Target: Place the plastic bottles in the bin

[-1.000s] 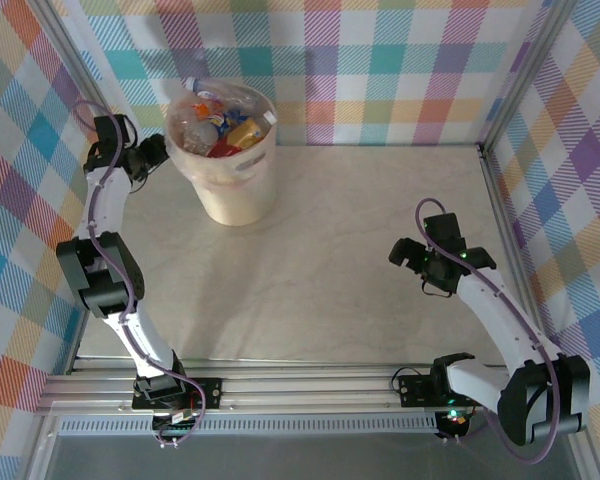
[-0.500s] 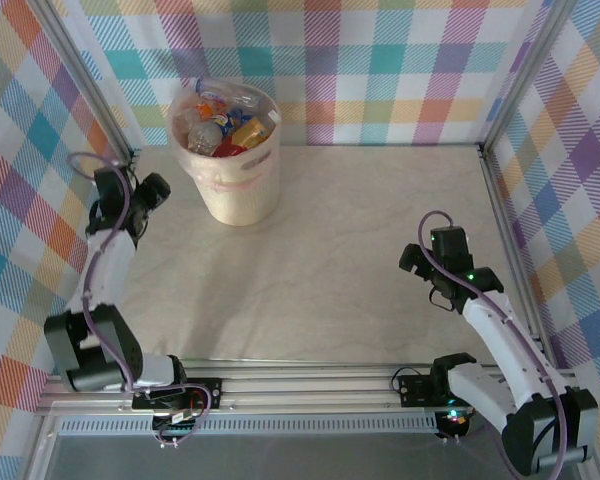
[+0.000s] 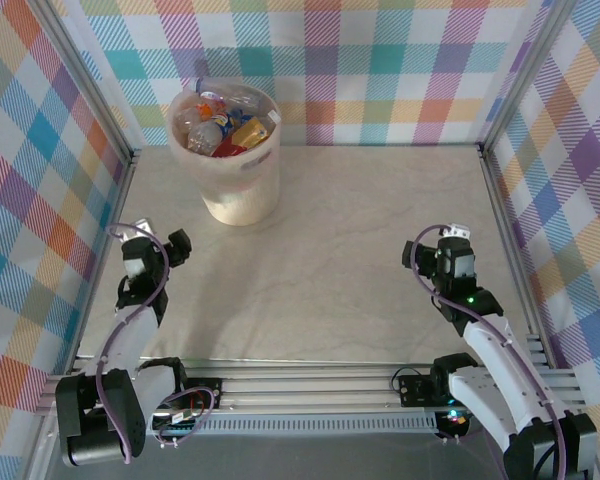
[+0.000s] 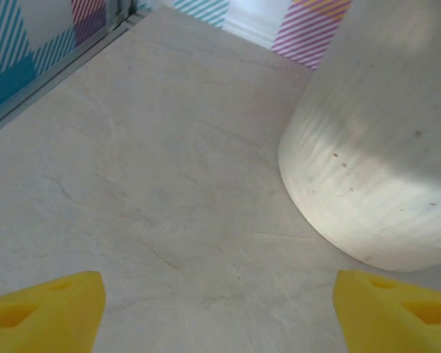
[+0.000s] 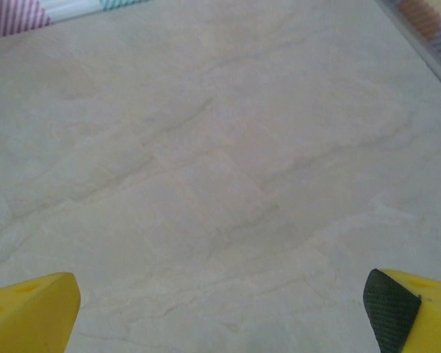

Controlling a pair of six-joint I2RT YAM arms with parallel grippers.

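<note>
The bin point(image 3: 242, 188) stands on the worktop point(image 3: 330, 250) at the far left, close to the back wall. The plastic bottles point(image 3: 220, 125) fill it to the rim in a heap of clear bodies with orange, red and white labels. Every bottle that can be made out lies inside the bin.

The left end effector point(image 4: 220, 316) sits low at the near left, well apart from the bin, and faces the bin's lower wall. Its yellow fingers point(image 4: 48, 309) stand wide apart with nothing between them. The right end effector point(image 5: 220, 309) hovers over bare worktop at the near right. Its fingers are fully apart and it holds nothing.

Judgement: the collecting step appears complete and the task is at or near its end. Both arms are placed close to their bases, which suits a parked posture.

The next move calls for no grasp. If anything remains, it is a check of the worktop for a stray bottle, then settling both arms at rest without knocking the full bin.
</note>
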